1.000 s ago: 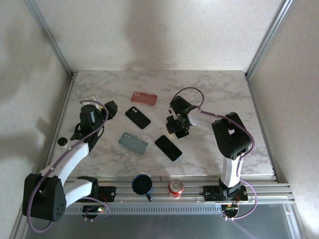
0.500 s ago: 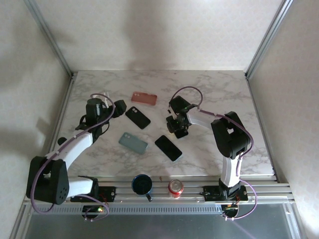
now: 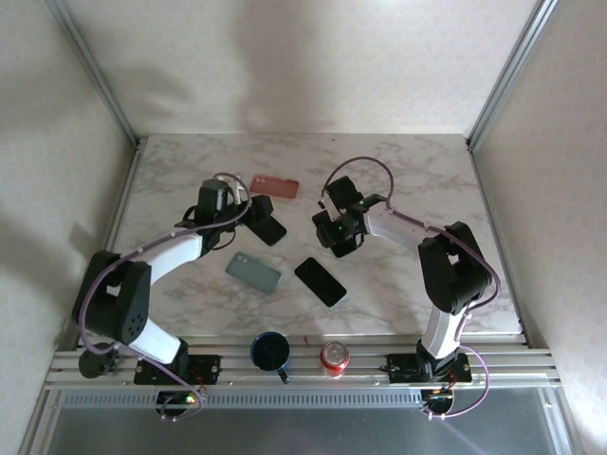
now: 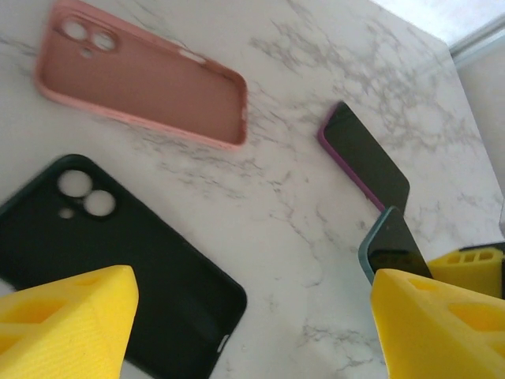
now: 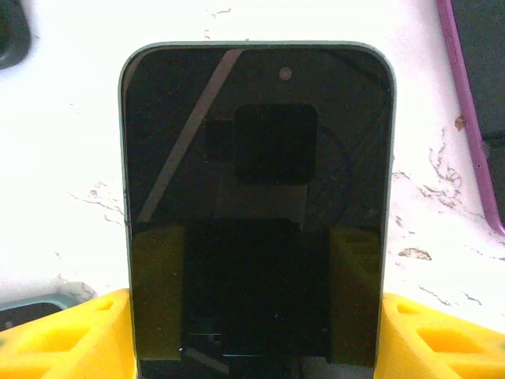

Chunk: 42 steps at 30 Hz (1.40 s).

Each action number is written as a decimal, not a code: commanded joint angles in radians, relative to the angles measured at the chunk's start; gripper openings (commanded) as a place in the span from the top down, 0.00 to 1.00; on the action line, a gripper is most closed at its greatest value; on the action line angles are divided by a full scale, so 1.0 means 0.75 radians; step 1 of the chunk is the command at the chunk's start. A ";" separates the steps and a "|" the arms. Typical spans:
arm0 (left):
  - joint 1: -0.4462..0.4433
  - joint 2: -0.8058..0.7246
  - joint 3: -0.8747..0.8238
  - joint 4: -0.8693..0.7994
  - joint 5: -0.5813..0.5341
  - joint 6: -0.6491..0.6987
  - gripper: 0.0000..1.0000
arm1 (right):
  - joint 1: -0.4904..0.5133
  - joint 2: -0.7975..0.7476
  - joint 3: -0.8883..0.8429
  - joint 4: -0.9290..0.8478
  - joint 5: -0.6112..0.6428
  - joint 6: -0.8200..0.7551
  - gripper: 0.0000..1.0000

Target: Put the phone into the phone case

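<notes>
right fingers (image 5: 67, 335) pinching teal-edged phone (image 5: 256, 158) by long sides, tilted up off surface (image 4: 300, 71), centre-right of top view. left fingers (image 4: 63, 316) spread wide, empty, over dark case (image 4: 118, 260), below pink case (image 4: 142, 79). tip imo: pin case edge with left, match phone's camera end to cutouts, seat one edge, press flat.

The phone (image 5: 256, 197) runs off the right wrist view's lower edge.
</notes>
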 commanded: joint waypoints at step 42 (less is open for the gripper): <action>-0.161 0.672 0.544 -0.009 0.805 0.021 0.40 | 0.076 -0.144 -0.018 -0.056 -0.009 -0.044 0.41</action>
